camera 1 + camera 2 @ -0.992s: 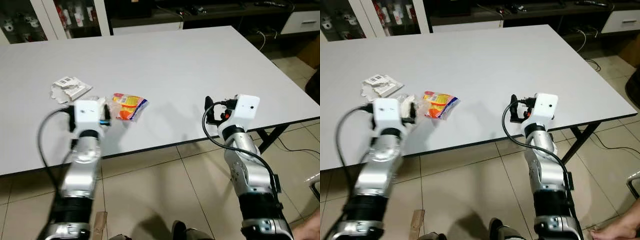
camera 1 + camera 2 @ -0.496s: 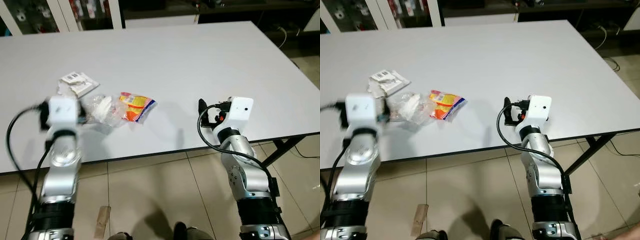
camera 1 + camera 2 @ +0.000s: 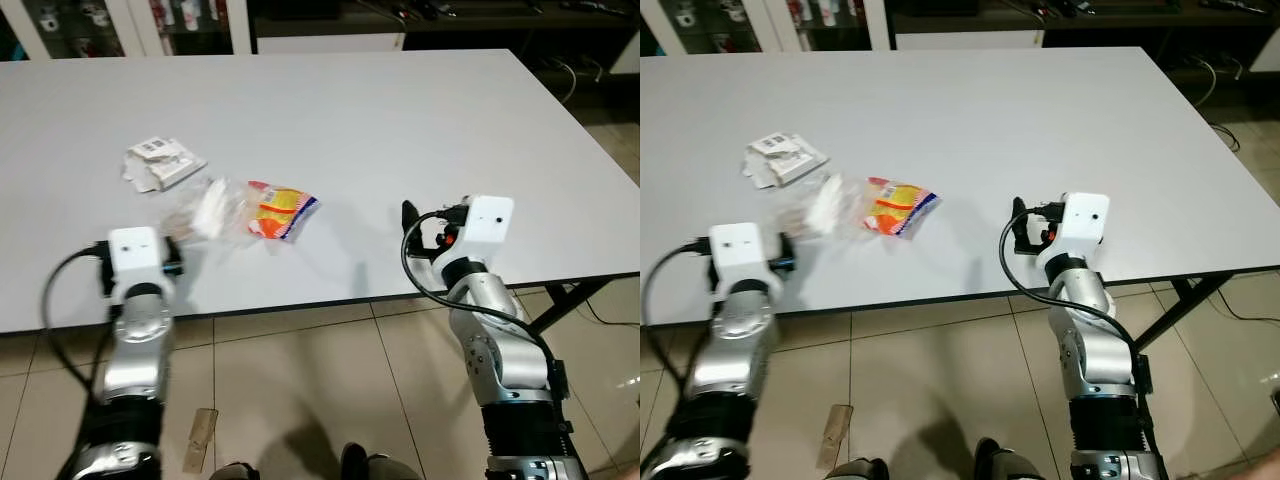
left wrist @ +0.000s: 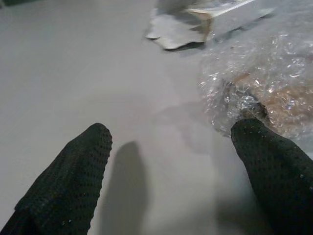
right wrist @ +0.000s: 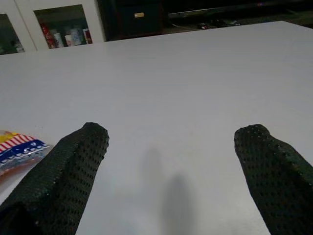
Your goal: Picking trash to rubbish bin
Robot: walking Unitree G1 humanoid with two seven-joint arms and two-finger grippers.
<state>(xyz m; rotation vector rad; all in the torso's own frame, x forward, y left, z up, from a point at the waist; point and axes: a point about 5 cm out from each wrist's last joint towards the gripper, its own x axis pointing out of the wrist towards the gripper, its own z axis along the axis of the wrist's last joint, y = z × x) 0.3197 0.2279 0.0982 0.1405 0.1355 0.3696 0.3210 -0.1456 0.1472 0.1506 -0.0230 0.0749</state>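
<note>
On the white table (image 3: pixel 380 120), near its front edge, lies crumpled clear plastic wrap (image 4: pixel 259 73), light and slippery (we judge), just ahead of our left gripper (image 4: pixel 171 171), fingers spread wide; we would pinch a bunched fold.

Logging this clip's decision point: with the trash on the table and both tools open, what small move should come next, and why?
Probably ease the left tool forward onto the clear plastic wrap. Its fingers are open, and the wrap lies just ahead of one fingertip, nearest of the trash. The right tool faces bare table.
</note>
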